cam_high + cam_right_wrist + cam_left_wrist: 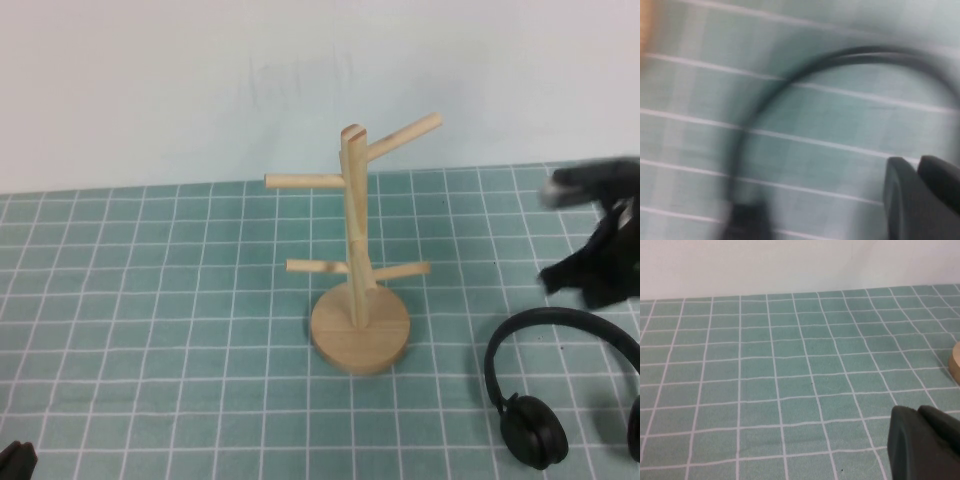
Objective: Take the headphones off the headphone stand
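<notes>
Jaws unreadable on the left gripper [15,462] and right gripper [600,265]; black headphones [560,385] lie flat beside the bare wooden headphone stand [357,270].

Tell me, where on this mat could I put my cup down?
The widest bare mat lies left of the stand, out to the left gripper at the near corner. The strip behind the stand is free too. The right side is crowded: the headphones lie there, the right gripper just behind them.
</notes>
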Controlling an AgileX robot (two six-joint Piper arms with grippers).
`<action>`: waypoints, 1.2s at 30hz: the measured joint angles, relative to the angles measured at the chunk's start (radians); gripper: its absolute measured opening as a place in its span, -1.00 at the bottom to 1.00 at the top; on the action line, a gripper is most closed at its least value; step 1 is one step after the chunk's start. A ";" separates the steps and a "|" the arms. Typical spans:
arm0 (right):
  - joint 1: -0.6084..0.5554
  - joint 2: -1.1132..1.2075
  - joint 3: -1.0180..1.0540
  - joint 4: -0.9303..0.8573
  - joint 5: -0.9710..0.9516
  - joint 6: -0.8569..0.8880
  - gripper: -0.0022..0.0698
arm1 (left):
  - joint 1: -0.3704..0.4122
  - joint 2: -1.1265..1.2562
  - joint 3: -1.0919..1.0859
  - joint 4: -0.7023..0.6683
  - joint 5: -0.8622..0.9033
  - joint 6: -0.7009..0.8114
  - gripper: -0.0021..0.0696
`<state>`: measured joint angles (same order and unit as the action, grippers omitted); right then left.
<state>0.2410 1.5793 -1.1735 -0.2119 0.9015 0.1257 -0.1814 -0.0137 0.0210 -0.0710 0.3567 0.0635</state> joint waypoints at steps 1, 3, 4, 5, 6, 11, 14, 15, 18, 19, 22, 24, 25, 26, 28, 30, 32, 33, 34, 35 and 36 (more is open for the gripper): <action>0.000 -0.038 -0.018 -0.039 0.024 0.009 -0.96 | 0.000 0.000 0.000 0.000 0.000 0.000 -0.96; 0.000 -0.123 -0.030 -0.068 0.029 0.025 -0.96 | 0.000 0.000 0.000 0.000 0.000 0.000 -0.96; 0.000 -0.174 -0.030 -0.064 0.019 0.037 -0.96 | 0.000 0.000 0.000 0.000 0.000 0.000 -0.96; 0.000 -0.225 -0.030 -0.052 0.013 0.047 -0.96 | 0.000 0.000 0.000 0.000 0.000 0.000 -0.96; 0.000 -0.274 -0.030 -0.043 0.008 0.057 -0.96 | 0.000 0.000 0.000 0.000 0.000 0.000 -0.96; 0.000 -0.518 0.055 0.070 -0.053 0.052 -0.96 | 0.000 0.000 0.000 0.000 0.000 0.000 -0.96; 0.000 -0.658 0.155 0.105 -0.088 0.050 -0.96 | 0.000 0.000 0.000 0.000 0.000 0.000 -0.96; 0.000 -0.707 0.193 0.111 -0.096 0.050 -0.96 | 0.000 0.000 0.000 0.000 0.000 0.000 -0.96; 0.000 -0.833 0.282 0.110 -0.122 0.041 -0.96 | 0.000 0.000 0.000 0.000 0.000 0.000 -0.96; 0.000 -0.874 0.303 0.110 -0.122 0.041 -0.96 | 0.000 0.000 0.000 0.000 0.000 0.000 -0.96; 0.000 -0.968 0.334 0.108 -0.120 0.041 -0.96 | 0.000 0.000 0.000 0.000 0.000 0.000 -0.96; 0.000 -1.019 0.344 0.092 -0.113 0.041 -0.96 | 0.000 0.000 0.000 0.000 0.000 0.000 -0.96; 0.000 -1.039 0.348 0.080 -0.113 0.041 -0.96 | 0.000 0.000 0.000 0.000 0.000 0.000 -0.96; 0.000 -1.057 0.351 0.072 -0.118 0.041 -0.96 | 0.000 0.000 0.000 0.000 0.000 0.000 -0.96; 0.000 -1.080 0.353 0.072 -0.111 0.041 -0.96 | 0.000 0.000 0.000 0.000 0.000 0.000 -0.96; 0.000 -1.092 0.353 0.072 -0.111 0.041 -0.96 | 0.000 0.000 0.000 0.000 0.000 0.000 -0.96; 0.000 -1.092 0.353 0.072 -0.111 0.041 -0.96 | 0.000 0.000 0.000 0.000 0.000 0.000 -0.96; 0.000 -1.092 0.353 0.072 -0.111 0.041 -0.96 | 0.000 0.000 0.000 0.000 0.000 0.000 -0.96; 0.000 -1.092 0.353 0.072 -0.111 0.041 -0.96 | 0.000 0.000 0.000 0.000 0.000 0.000 -0.96; 0.000 -1.092 0.353 0.072 -0.111 0.041 -0.96 | 0.000 0.000 0.000 0.000 0.000 0.000 -0.96; 0.000 -1.092 0.353 0.070 -0.111 0.041 -0.96 | 0.000 0.000 0.000 0.000 0.000 0.000 -0.96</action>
<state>0.2410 0.4875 -0.8201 -0.1421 0.7910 0.1665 -0.1814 -0.0137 0.0210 -0.0710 0.3567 0.0635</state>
